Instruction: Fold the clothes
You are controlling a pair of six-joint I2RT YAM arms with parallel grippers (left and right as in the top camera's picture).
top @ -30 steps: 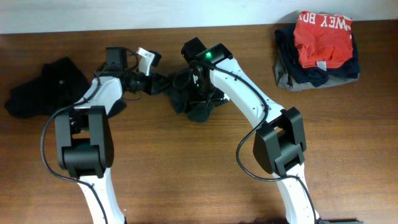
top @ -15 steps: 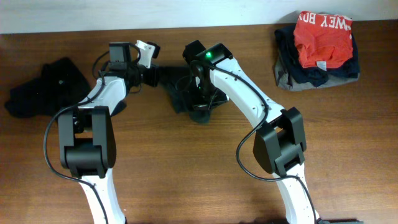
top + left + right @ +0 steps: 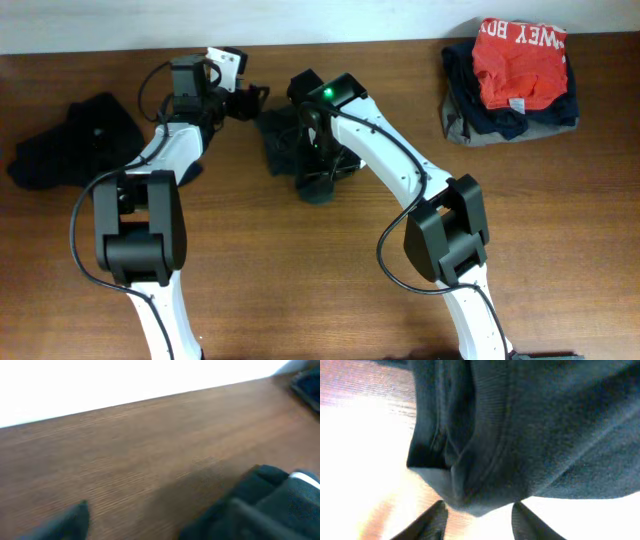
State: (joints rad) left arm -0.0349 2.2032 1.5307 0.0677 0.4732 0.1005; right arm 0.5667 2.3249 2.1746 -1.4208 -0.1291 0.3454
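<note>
A dark T-shirt (image 3: pixel 279 150) lies bunched at the middle of the table; in the right wrist view its ribbed fold (image 3: pixel 530 435) fills the frame. My right gripper (image 3: pixel 313 140) stands over it, open, its fingertips (image 3: pixel 434 521) on either side of the fold's lowest edge (image 3: pixel 480 505). My left gripper (image 3: pixel 252 98) is open just left of that shirt, apart from it. In its blurred wrist view bare wood and an edge of the dark shirt show between the fingertips (image 3: pixel 75 519). A second black garment (image 3: pixel 70 140) lies crumpled at the far left. A folded orange-red shirt (image 3: pixel 520 62) with white lettering tops a navy and grey stack (image 3: pixel 470 115).
The wooden table (image 3: pixel 300 270) runs to a white wall along the far edge (image 3: pixel 100 25), close behind the left gripper. The folded stack sits in the far right corner. Both arm bases (image 3: pixel 135 240) stand on the near half.
Both grippers have opened and let go of the dark T-shirt that was stretched between them. The left gripper moved toward the far edge, and the shirt has settled into a bunch under the right arm.
</note>
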